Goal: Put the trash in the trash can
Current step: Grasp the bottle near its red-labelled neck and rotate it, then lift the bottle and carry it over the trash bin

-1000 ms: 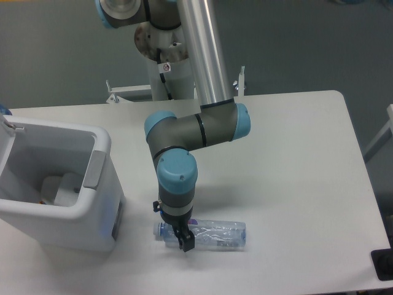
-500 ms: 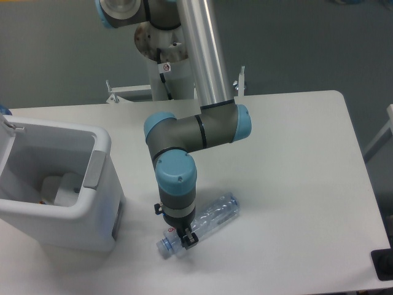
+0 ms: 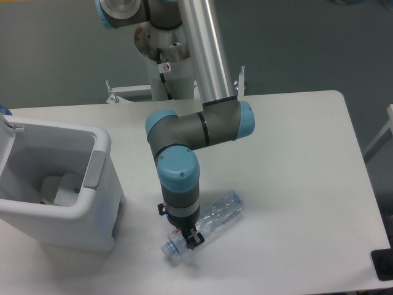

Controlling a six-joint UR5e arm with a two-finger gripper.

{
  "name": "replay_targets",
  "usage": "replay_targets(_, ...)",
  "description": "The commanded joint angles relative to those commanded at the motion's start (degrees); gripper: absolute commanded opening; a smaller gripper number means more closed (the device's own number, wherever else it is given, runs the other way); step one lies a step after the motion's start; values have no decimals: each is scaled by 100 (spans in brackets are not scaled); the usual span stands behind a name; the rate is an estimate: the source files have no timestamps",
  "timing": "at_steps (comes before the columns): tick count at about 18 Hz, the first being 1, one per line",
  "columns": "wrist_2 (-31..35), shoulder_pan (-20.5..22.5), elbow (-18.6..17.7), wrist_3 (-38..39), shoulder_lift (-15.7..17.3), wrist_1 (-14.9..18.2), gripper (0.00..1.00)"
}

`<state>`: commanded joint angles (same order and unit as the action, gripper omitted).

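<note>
— What does the bottle (image 3: 212, 216) look like?
— It is clear and squashed, with a blue cap. It lies slanted on the white table (image 3: 295, 160), cap end toward the front.
— Where is the end effector (image 3: 189, 238)?
— Right down on the bottle near the cap. It looks clamped on the bottle's neck.
— How many things are there?
— One bottle. One trash can (image 3: 61, 184), white, open, on the left. Something pale sits inside it, but I cannot tell what.

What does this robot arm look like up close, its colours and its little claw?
The arm is a shiny silver tube with dark grey rounded joints capped in light blue. At its tip sits a small black two-finger gripper. A thin black cable hangs near the base.
</note>
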<state>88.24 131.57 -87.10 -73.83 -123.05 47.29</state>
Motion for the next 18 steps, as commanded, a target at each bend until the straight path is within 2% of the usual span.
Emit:
replay_targets(4,-9,149,272,114,-9,-18,55)
replay_targets(7,-88,281,632,343,-79,-35,55)
replay_targets(10,-552,430,888,553,-106,-27,55)
replay_targets(14,-1159,536,959,994,-70,-18,55)
replay_targets(18,-1266,571,950,1134,96,35,55)
